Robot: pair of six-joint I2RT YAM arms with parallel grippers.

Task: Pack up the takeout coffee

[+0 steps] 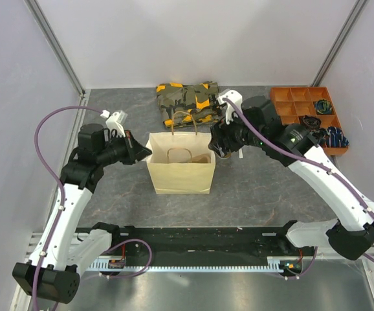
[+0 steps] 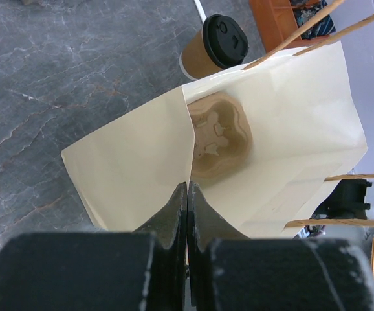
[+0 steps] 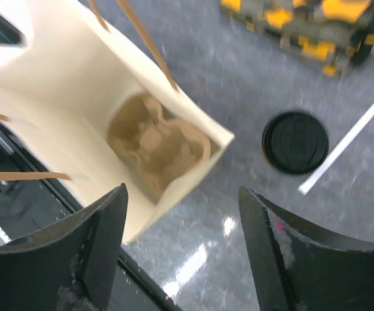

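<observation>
The takeout coffee (image 2: 213,45), a tan paper cup with a black lid (image 3: 295,142), stands upright on the table just beyond the tall paper bag (image 1: 180,170). In the top view my right arm covers the cup. My left gripper (image 2: 188,186) is shut on the bag's left rim and the bag's mouth stands open. A brown pulp cup tray (image 3: 158,142) lies at the bottom of the bag. My right gripper (image 3: 182,194) hangs open over the bag's right edge, left of the cup, with nothing between its fingers.
A white straw (image 3: 349,136) lies on the table beside the cup. A folded camouflage cloth (image 1: 188,100) lies behind the bag. An orange compartment tray (image 1: 290,103) with small items sits at the back right. The bag's handles (image 1: 182,123) stick up.
</observation>
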